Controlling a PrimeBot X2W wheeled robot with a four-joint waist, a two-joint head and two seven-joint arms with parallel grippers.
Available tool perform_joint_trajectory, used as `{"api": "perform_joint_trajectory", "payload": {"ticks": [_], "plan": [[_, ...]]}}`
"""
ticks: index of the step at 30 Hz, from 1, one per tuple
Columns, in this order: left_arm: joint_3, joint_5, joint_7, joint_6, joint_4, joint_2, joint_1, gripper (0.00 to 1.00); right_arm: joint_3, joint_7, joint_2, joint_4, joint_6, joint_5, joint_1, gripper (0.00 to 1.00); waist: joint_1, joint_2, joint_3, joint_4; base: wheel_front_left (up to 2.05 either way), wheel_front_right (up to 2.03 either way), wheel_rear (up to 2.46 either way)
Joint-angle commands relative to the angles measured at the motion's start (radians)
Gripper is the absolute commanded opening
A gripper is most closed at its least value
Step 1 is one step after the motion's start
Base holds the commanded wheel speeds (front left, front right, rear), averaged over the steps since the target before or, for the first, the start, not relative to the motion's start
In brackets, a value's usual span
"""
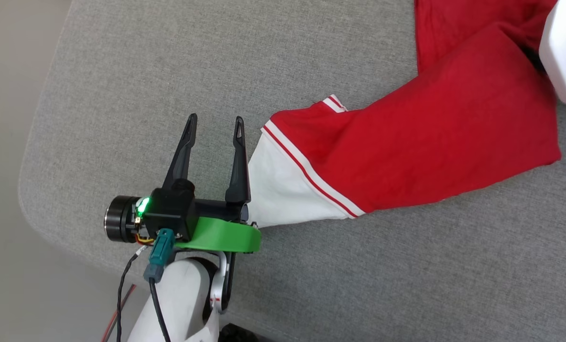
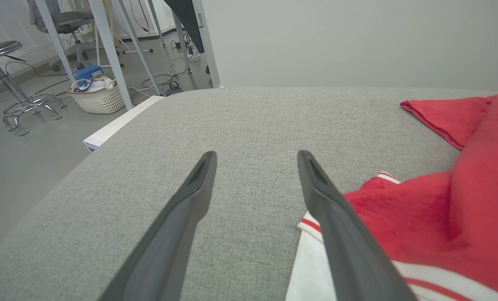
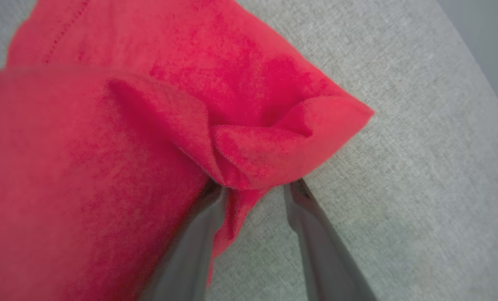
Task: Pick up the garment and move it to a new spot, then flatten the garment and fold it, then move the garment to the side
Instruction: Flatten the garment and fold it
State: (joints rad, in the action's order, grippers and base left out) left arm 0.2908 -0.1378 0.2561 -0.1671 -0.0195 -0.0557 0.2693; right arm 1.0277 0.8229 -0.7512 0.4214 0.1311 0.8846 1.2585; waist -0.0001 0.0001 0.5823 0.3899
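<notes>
Left gripper point(image 1: 216, 118): fingers apart, empty, beside the white sleeve point(image 1: 283, 190). The garment point(image 1: 430, 142) lies crumpled on the grey table point(image 1: 168, 71). Right gripper point(image 3: 256, 186): fingers apart, straddling a red fold. Step is judged to be pickup. Next, clamp the fold and lift.

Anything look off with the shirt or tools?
The garment lies bunched and twisted on the grey cushion; its white sleeve pokes out by the open left tool. The right tool straddles a red fold, jaws apart.

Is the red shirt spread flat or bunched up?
Bunched up: the shirt lies doubled over in a long band, one white sleeve sticking out.
</notes>
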Motion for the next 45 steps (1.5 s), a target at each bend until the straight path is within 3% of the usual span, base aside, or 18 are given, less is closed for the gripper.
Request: {"api": "perform_joint_trajectory", "payload": {"ticks": [1, 11, 17, 23, 29, 36, 37, 38, 45], "plan": [[-0.003, 0.004, 0.006, -0.004, 0.003, 0.005, 0.018, 1.00, 0.057, -0.021, 0.030, 0.031, 0.000, 0.002, -0.062, 0.00, 0.0001, -0.0001, -0.011, -0.009, 0.00, 0.00, 0.00], [-0.045, 0.045, 0.006, 0.008, 0.027, 0.005, -0.021, 1.00, 0.035, -0.334, 0.069, 0.026, 0.000, -0.021, 0.055, 0.00, 0.0001, -0.0001, -0.132, -0.060, 0.00, 0.00, 0.00], [-0.072, 0.066, 0.006, 0.020, 0.042, 0.005, -0.075, 1.00, 0.030, -0.494, 0.036, 0.001, 0.000, -0.039, 0.070, 0.00, 0.0001, -0.0001, -0.218, -0.102, 0.00, 0.00, 0.00], [-0.101, 0.079, 0.006, 0.031, 0.059, 0.005, -0.135, 1.00, 0.020, -0.594, -0.038, -0.102, 0.000, -0.044, -0.017, 0.00, 0.0001, -0.0001, -0.289, -0.155, 0.00, 0.00, 0.00], [-0.119, 0.090, 0.006, 0.045, 0.078, 0.000, -0.189, 1.00, -0.087, -0.675, -0.132, -0.201, 0.000, -0.047, -0.246, 0.00, 0.0001, -0.0001, -0.359, -0.213, 0.00, 0.00, 0.00], [-0.129, 0.098, 0.006, 0.056, 0.097, -0.002, -0.230, 1.00, -0.318, -0.722, -0.152, -0.243, 0.000, -0.061, -0.607, 0.00, 0.0001, -0.0001, -0.413, -0.270, 0.00, 0.00, 0.00], [-0.131, 0.099, 0.006, 0.057, 0.099, -0.002, -0.236, 1.00, -0.360, -0.727, -0.145, -0.245, 0.000, -0.066, -0.671, 0.00, 0.0001, -0.0001, -0.421, -0.278, 0.00, 0.00, 0.00], [-0.135, 0.100, 0.006, 0.060, 0.102, -0.002, -0.250, 1.00, -0.475, -0.731, -0.113, -0.250, 0.000, -0.084, -0.836, 0.00, 0.0001, -0.0001, -0.434, -0.296, 0.00, 0.00, 0.00], [-0.137, 0.104, 0.006, 0.070, 0.112, -0.002, -0.264, 1.00, -0.714, -0.686, 0.040, -0.292, 0.000, -0.169, -1.200, 0.00, 0.0001, -0.0001, -0.441, -0.320, 0.00, 0.00, 0.00]]}}
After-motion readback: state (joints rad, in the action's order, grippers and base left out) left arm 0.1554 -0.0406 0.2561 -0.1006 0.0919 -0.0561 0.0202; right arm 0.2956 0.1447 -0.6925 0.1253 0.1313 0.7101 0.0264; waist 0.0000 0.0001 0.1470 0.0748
